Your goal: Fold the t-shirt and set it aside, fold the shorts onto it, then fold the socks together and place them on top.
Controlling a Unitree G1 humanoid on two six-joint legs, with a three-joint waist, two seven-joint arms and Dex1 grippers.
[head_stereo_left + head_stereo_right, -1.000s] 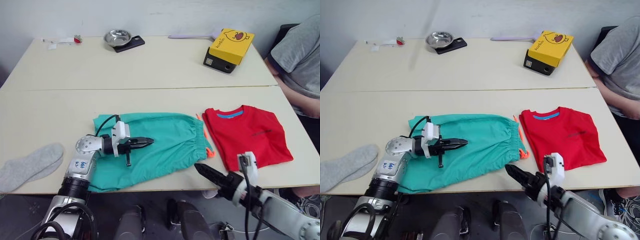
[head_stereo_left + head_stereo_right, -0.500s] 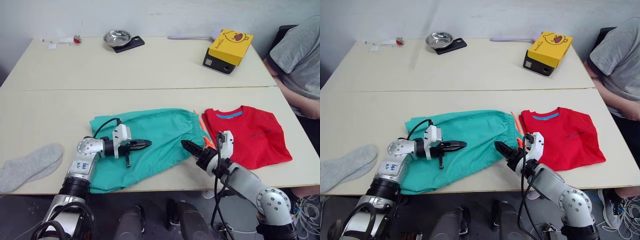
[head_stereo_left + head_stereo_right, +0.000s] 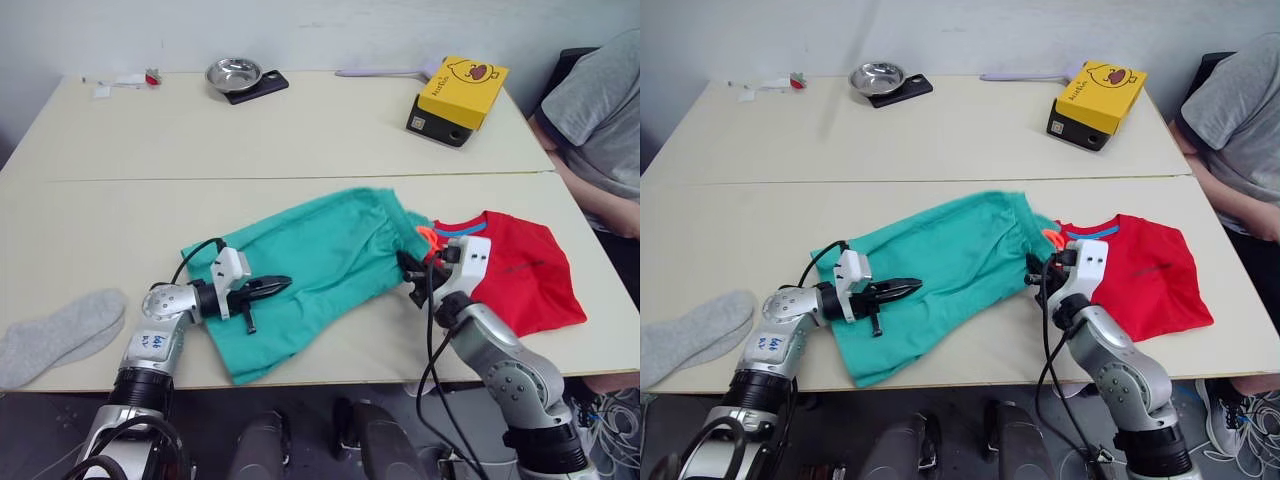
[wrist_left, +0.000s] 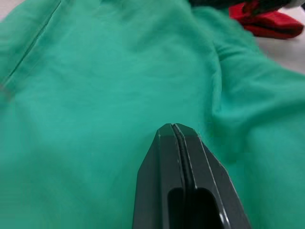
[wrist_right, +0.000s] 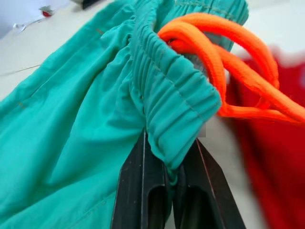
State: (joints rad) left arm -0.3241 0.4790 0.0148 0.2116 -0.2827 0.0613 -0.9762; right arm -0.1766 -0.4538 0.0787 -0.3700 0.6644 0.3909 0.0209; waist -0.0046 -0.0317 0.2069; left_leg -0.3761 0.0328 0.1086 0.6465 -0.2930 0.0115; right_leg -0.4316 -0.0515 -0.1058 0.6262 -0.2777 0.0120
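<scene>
A: Biggest first?

B: Two pale tables pushed together, seam running left to right. On the near one, teal-green shorts spread at a slant, far-right waistband corner lying over the collar edge of the red t-shirt, near-left leg hem close to the near edge. T-shirt folded, flat, to the right of the shorts.

A: And the arms?

B: Right gripper clenched on the gathered waistband, orange-red drawstring looping out just beside the fingers. Left gripper pressed shut, tips resting on the shorts' left leg; whether any cloth sits pinched between the tips, cannot tell.

A: Smaller things?

B: Grey socks at the near-left edge, well apart from the shorts. Yellow box far right on the far table. Steel bowl far left of centre, on a dark flat slab. A person's grey sleeve at the right edge.
</scene>
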